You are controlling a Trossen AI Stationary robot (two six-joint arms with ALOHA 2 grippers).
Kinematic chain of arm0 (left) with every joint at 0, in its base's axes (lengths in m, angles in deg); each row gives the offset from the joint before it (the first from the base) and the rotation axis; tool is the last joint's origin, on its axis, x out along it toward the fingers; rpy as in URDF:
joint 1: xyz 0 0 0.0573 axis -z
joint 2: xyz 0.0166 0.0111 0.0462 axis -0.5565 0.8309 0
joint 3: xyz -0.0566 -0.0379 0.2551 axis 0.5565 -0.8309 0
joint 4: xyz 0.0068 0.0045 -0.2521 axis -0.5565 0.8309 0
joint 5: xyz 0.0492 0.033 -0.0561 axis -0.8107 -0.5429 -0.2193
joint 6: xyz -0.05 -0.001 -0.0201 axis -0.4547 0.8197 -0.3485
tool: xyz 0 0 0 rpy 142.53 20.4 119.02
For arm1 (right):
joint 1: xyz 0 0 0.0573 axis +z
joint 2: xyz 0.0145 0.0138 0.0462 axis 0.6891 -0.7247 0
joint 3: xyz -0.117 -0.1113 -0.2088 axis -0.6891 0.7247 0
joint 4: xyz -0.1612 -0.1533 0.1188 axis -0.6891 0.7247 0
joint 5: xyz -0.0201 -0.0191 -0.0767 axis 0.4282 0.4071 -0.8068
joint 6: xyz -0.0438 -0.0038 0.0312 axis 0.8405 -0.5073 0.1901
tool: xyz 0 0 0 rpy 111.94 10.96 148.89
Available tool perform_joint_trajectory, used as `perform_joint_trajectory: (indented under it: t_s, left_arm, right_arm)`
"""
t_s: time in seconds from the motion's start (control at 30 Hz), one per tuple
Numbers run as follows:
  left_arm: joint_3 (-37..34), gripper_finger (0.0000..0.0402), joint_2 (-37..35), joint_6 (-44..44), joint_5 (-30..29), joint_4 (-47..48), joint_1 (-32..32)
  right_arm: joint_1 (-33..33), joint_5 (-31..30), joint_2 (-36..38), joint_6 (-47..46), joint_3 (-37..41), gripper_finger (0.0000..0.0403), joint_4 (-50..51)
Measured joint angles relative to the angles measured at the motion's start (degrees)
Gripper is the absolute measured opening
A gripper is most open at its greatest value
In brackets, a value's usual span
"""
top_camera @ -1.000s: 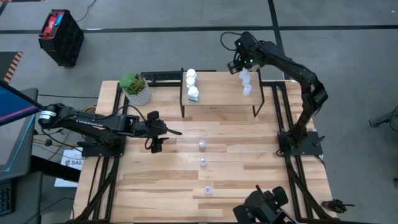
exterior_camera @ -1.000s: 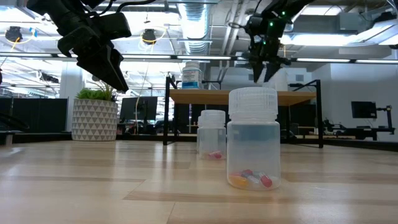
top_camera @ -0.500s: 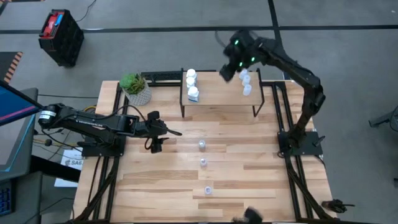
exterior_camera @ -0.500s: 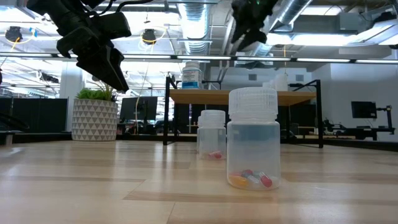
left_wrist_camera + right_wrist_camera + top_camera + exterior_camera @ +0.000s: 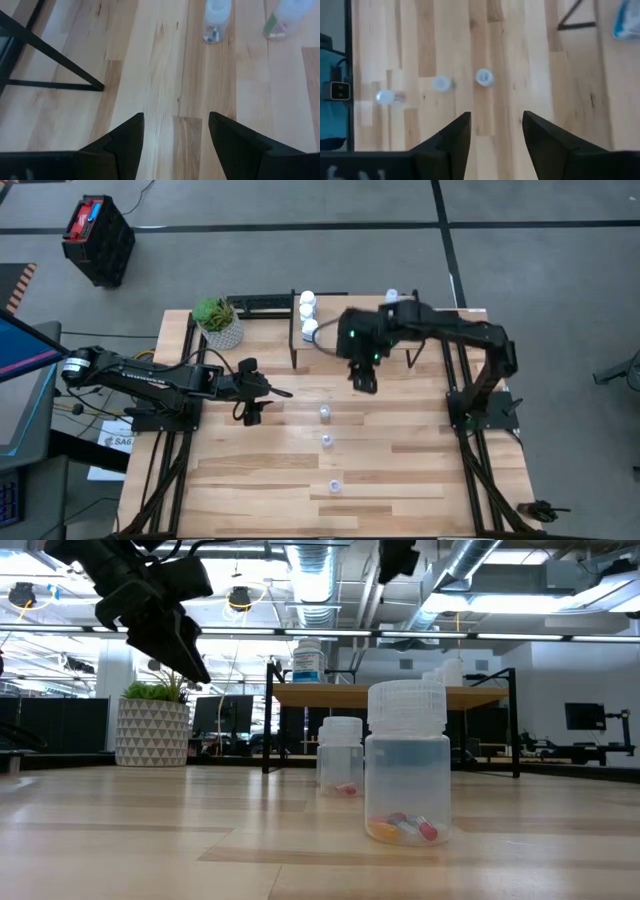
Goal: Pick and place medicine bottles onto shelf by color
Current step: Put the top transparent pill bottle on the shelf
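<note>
Three small clear pill bottles stand in a row down the middle of the table: one [image 5: 324,413] nearest the shelf [image 5: 350,332], one [image 5: 326,441] behind it, one [image 5: 334,485] farthest out. From table height the closest bottle [image 5: 407,762] shows coloured capsules at its bottom. White bottles [image 5: 309,308] sit grouped on the shelf's left end; another [image 5: 392,296] shows at its back right edge. The right gripper [image 5: 364,378] hangs above the shelf's front edge, fingers [image 5: 451,137] spread wide with nothing between them. The left gripper [image 5: 278,392] waits over the table's left side, beside the potted plant [image 5: 217,321], its fingers [image 5: 129,139] also wide apart and empty.
</note>
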Motion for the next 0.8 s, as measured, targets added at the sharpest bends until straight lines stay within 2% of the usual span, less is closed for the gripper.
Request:
perform_joint_trajectory:
  t_s: [0.33, 0.53, 0.8]
  left_arm:
    - [0.0, 0.0210, 0.0, -0.1, 0.0, -0.1, 0.0]
    - [0.0, 0.0210, 0.0, -0.1, 0.0, 0.1, 0.0]
    - [0.0, 0.0210, 0.0, -3.7, 0.0, 0.4, 0.0]
  right_arm:
    - [11.9, -6.3, -0.1, -0.9, 0.0, 0.0178, -4.3]
    - [15.6, -6.5, -2.7, -3.7, -0.1, 0.0168, -9.1]
    - [17.3, -6.5, -9.5, -1.7, 0.0, 0.0164, -8.0]
